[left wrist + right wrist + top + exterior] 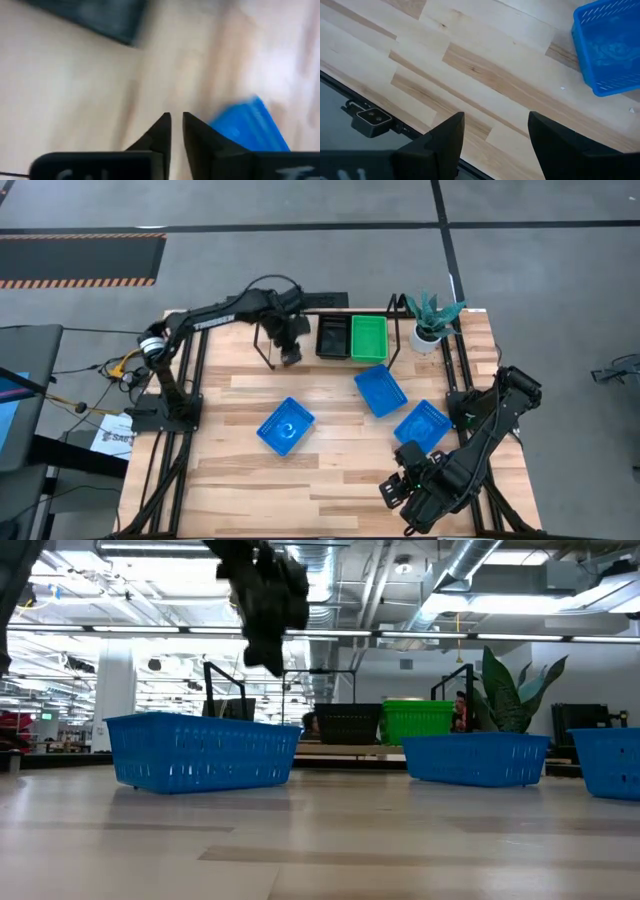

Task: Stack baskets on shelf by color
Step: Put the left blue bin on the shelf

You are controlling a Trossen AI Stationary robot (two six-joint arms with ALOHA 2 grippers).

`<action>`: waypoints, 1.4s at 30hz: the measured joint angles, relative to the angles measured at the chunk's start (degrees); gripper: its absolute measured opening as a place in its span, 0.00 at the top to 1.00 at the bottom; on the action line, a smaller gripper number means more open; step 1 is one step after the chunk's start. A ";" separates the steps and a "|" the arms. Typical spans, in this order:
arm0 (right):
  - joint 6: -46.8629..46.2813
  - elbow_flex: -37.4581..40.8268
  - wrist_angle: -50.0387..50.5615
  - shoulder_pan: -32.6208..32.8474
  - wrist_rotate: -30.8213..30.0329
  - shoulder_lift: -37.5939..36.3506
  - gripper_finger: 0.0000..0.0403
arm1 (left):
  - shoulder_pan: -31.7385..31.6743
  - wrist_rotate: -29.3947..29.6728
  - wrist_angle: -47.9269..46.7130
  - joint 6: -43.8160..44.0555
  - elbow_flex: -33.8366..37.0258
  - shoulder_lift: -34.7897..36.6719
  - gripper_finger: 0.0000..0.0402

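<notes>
While three blue baskets (286, 427) lie scattered, left end effector (290, 356) pressed together, right end effector (495, 131) spread.

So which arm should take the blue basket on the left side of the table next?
Left, probably. The left end effector hangs over the board beside the shelf, empty and nearly shut, just beyond that blue basket. The right end effector sits open at the near right corner, closer to the other two blue baskets.

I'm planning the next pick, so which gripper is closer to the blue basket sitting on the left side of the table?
Left. The left gripper hangs above the table just beyond the blue basket, toward the shelf. The right gripper waits at the table's near right corner, farther away.
</notes>
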State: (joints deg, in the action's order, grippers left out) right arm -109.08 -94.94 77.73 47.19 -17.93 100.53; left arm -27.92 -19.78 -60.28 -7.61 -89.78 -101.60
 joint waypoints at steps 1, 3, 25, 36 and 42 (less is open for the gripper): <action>0.11 0.00 0.02 -0.10 0.00 0.00 0.39 | 1.66 -0.07 -1.32 -1.22 0.03 1.00 0.89; 0.18 0.00 0.06 -0.14 0.00 0.00 0.39 | 4.96 0.07 -2.81 -4.26 0.02 2.67 0.84; 0.05 -0.02 -1.31 1.09 -0.07 -0.04 0.39 | 22.25 7.54 -1.91 -23.87 0.09 -10.88 0.39; -0.36 -0.04 -1.64 2.45 -0.26 -0.04 0.39 | 22.29 13.39 -2.40 -22.75 0.02 -18.14 0.53; -0.32 -0.04 -1.33 2.67 -0.31 -0.04 0.39 | 22.27 14.28 0.39 -21.61 -0.04 -17.00 0.84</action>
State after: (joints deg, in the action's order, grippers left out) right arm -109.40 -94.98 76.41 49.86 -18.24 100.49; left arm -5.65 -5.49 -59.89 -29.22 -89.81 -118.60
